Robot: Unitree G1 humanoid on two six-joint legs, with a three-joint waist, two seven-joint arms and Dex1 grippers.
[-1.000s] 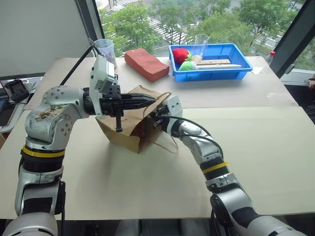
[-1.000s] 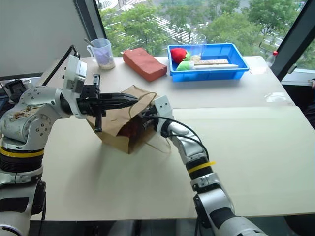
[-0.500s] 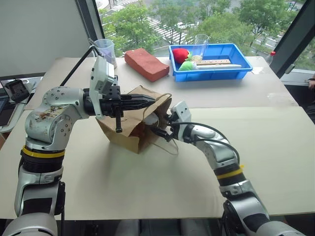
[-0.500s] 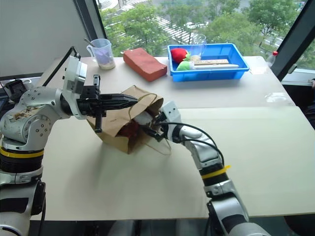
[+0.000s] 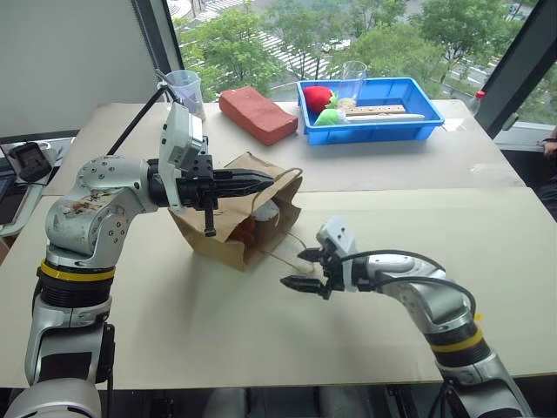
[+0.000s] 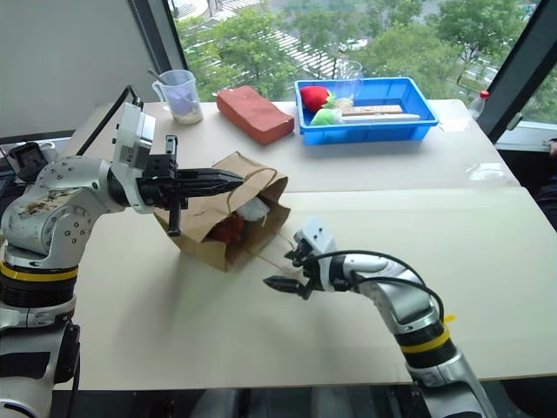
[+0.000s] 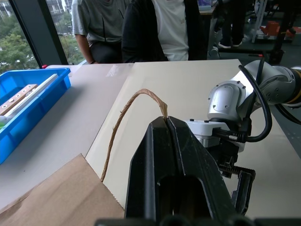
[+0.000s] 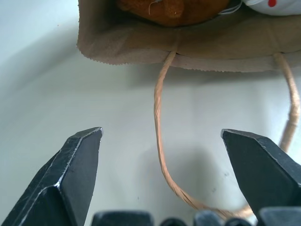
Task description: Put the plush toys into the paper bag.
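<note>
In the left eye view, the paper bag (image 5: 228,228) is seen lying on its side on the table (image 5: 487,226), mouth turned toward the right arm. Its upper handle is pinched in the closed left gripper (image 5: 265,180), so that the top edge is lifted and the mouth is kept gaping (presumably so toys can be pushed in without the paper collapsing). Just inside the mouth the white plush toy (image 5: 266,212) is visible above the brown plush toy (image 5: 244,231). The right gripper (image 5: 304,269) is held low over the table just in front of the mouth, its fingers spread wide and only the bag's lower handle between them.

The right eye view gives the same arrangement: both toys (image 6: 248,212) are lodged within the bag, and the blue tray (image 6: 426,122), red block (image 6: 254,113) and measuring cup (image 6: 178,94) stand well apart at the far edge.

In the left wrist view, the tan loop handle (image 7: 123,127) is shown running up into the closed fingertips, the grip being on the cord alone.

In the right wrist view, the lower handle (image 8: 162,146) is seen lying slack on the table between the widely parted fingers (image 8: 75,165), with the bag's lower lip and brown fur beyond. The task is judged essentially complete.
</note>
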